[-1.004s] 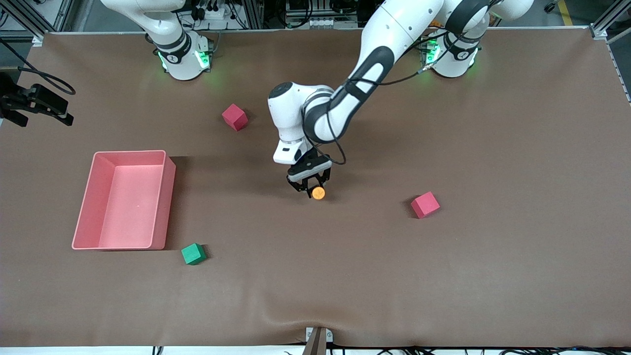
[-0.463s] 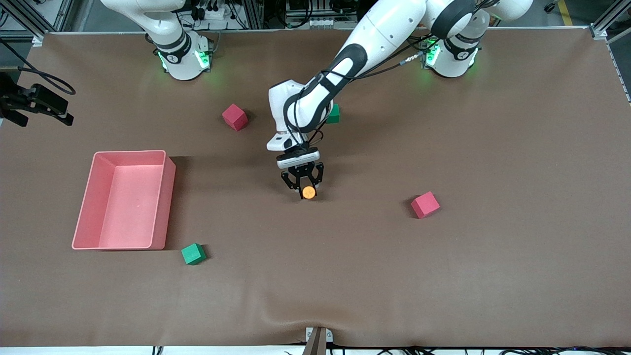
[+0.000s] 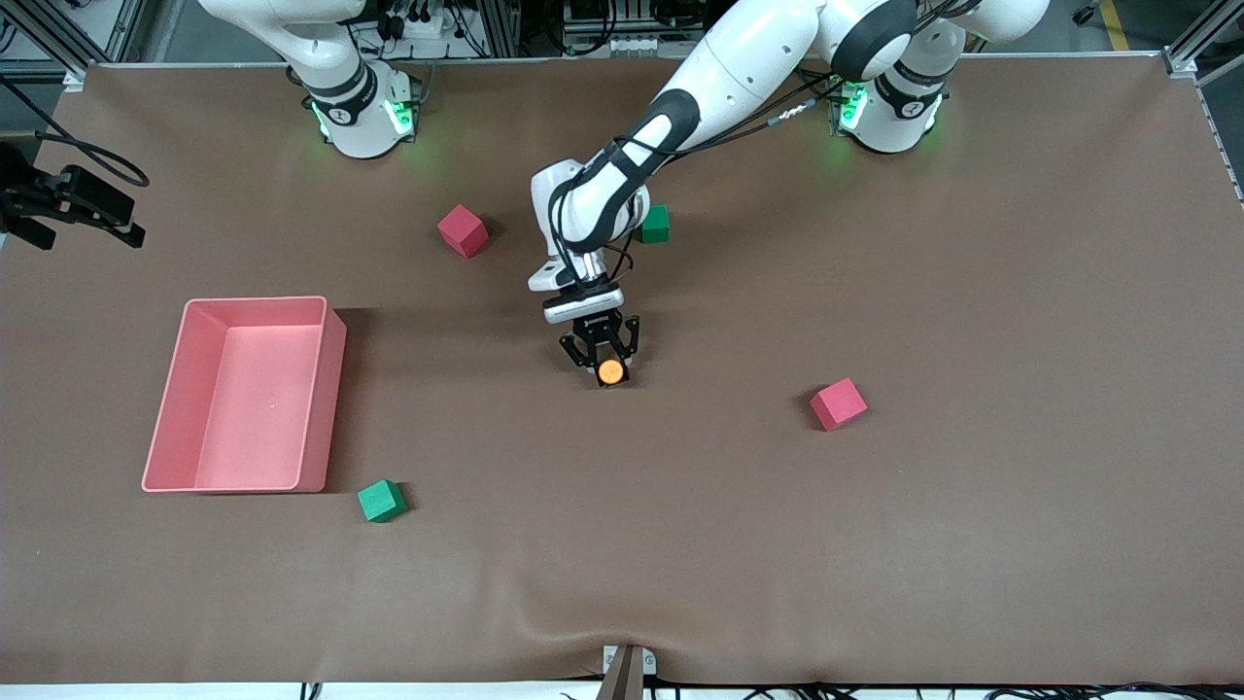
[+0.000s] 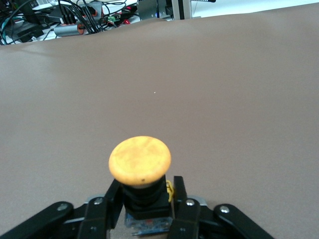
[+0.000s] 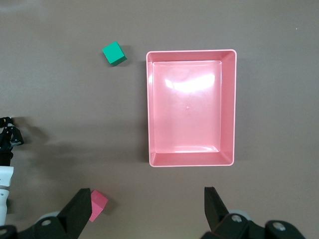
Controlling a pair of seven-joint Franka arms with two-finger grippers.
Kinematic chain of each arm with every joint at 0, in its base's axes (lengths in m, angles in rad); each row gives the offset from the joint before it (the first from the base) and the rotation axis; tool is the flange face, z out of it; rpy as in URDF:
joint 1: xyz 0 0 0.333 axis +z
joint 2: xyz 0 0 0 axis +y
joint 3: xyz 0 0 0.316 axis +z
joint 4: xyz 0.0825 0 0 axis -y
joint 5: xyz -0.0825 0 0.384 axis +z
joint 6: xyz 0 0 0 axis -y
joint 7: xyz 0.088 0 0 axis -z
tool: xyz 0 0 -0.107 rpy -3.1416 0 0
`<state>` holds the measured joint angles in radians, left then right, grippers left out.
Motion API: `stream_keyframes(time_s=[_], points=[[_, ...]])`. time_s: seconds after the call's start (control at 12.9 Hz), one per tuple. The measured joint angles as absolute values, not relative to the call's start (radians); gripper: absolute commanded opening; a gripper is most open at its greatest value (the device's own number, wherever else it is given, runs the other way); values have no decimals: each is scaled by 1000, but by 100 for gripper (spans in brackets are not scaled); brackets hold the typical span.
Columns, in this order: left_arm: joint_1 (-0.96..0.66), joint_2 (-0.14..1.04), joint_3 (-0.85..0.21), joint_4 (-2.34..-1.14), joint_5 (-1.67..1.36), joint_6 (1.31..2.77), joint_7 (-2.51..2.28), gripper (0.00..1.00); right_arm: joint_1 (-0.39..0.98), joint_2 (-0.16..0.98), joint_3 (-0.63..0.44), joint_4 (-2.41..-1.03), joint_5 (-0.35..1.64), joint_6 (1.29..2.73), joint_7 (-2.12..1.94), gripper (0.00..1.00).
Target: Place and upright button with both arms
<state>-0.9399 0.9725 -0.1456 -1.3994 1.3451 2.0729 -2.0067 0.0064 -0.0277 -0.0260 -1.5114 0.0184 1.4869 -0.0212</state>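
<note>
Button, round matte orange cap, blocky blk body, btwn left tool fingers.

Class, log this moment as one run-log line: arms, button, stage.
left gripper: around button at mid-table, cap up | right gripper: open, waiting over pink tray | stage: uprighting

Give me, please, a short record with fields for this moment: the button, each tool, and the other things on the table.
button: orange cap up, standing on the table mat near its middle
left tool: low at the button, fingers against its black body
right tool: open, waiting high above the pink bin
cubes: pink, pink, green, green, all loose on the mat
bin contents: nothing visible
</note>
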Motion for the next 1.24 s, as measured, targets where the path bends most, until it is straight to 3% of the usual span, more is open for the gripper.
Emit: stream_keyframes(time_s=[0.54,0.93,1.24], points=[[-1023,910,-154,-1361,980,1956,-2009,100,6,-28,-26,-1511,18,1487,-21,100],[-1078,652,-154,-1338,726,1890,-2008,100,6,-28,-26,-1512,19,1486,-21,100],[-1017,470,-141,-1346,623,1823,-1958,100,6,-28,-26,-1512,19,1486,-21,100]])
